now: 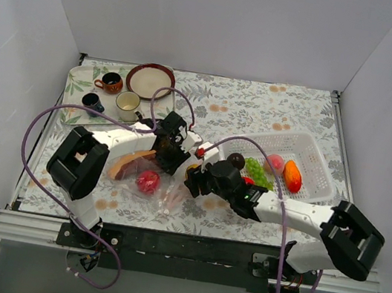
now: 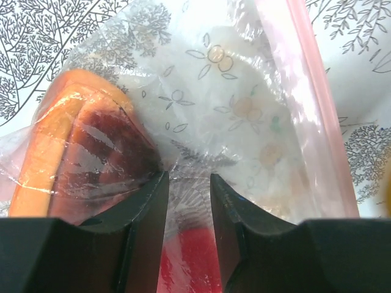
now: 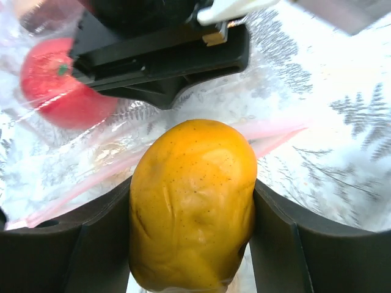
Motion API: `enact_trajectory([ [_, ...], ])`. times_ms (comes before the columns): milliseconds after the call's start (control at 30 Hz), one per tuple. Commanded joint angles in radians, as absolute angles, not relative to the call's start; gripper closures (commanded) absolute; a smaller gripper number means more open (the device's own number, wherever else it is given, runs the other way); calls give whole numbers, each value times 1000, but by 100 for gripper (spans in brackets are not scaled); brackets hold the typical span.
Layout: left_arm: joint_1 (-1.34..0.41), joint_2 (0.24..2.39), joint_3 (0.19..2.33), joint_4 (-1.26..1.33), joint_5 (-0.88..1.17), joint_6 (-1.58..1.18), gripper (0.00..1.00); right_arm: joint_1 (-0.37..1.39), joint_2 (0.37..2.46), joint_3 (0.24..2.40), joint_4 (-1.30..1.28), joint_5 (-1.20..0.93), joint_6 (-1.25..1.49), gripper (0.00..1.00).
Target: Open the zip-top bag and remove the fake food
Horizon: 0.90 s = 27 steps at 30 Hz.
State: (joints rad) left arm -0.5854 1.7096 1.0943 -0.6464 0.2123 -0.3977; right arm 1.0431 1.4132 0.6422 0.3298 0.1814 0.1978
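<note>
Right fingers (image 3: 91, 244) around yellow fruit (image 3: 192, 201)

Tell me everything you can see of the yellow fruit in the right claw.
The yellow fruit is a glossy, plastic-looking oval, orange-yellow with fine dark speckles and shallow creases. It stands lengthwise in the right claw, whose two black fingers press on both its sides. Behind it lie the clear bag and its pink zip strip; whether the fruit touches the bag cannot be told. Its lower end is cut off by the picture's edge.
</note>
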Motion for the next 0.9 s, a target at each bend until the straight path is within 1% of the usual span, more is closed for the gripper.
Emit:
enact_trajectory([
  [0,-581,1721,1132,-644,156,-419,67,1043,1264,632,206,238,161,79],
  [33,-580,1723,1146,-653,163,-423,66,1043,1202,630,160,270,153,79],
  [100,-580,1729,1204,-692,179,-426,66,1039,1139,620,127,432,147,79],
  [167,-581,1741,1285,-753,195,-426,66,1019,1048,612,92,603,172,82],
  [233,-581,1746,1342,-787,195,-439,63,921,991,597,92,594,192,81],
  [267,-581,1744,1368,-820,199,-445,59,887,986,598,75,591,199,79],
  [300,-581,1743,1429,-839,202,-451,52,820,988,621,48,597,212,77],
  [333,-581,1738,1455,-859,206,-463,36,789,1002,635,20,597,230,72],
  [367,-581,1732,1479,-894,207,-469,29,763,1011,647,-36,603,238,62],
  [400,-581,1709,1520,-911,207,-479,22,720,1018,670,-52,600,239,49],
  [433,-580,1691,1529,-922,198,-482,18,698,1038,681,-72,597,248,15],
  [467,-580,1674,1534,-939,187,-486,15,681,1051,695,-93,583,258,1],
  [500,-575,1646,1534,-943,163,-483,13,658,1064,710,-138,578,264,1],
  [600,-508,1539,1479,-950,149,-448,9,658,1080,753,-163,548,259,1],
  [667,-393,1474,1416,-962,179,-419,9,663,1062,758,-138,474,229,1],
  [733,-280,1434,1361,-963,202,-368,11,698,1045,764,-123,451,194,2],
  [767,-252,1392,1292,-956,215,-353,12,716,1043,776,-123,439,186,1],
  [800,-229,1369,1260,-954,218,-325,17,757,1043,781,-123,434,175,2],
  [867,-187,1316,1157,-934,230,-311,19,832,1052,793,-120,443,152,1],
])
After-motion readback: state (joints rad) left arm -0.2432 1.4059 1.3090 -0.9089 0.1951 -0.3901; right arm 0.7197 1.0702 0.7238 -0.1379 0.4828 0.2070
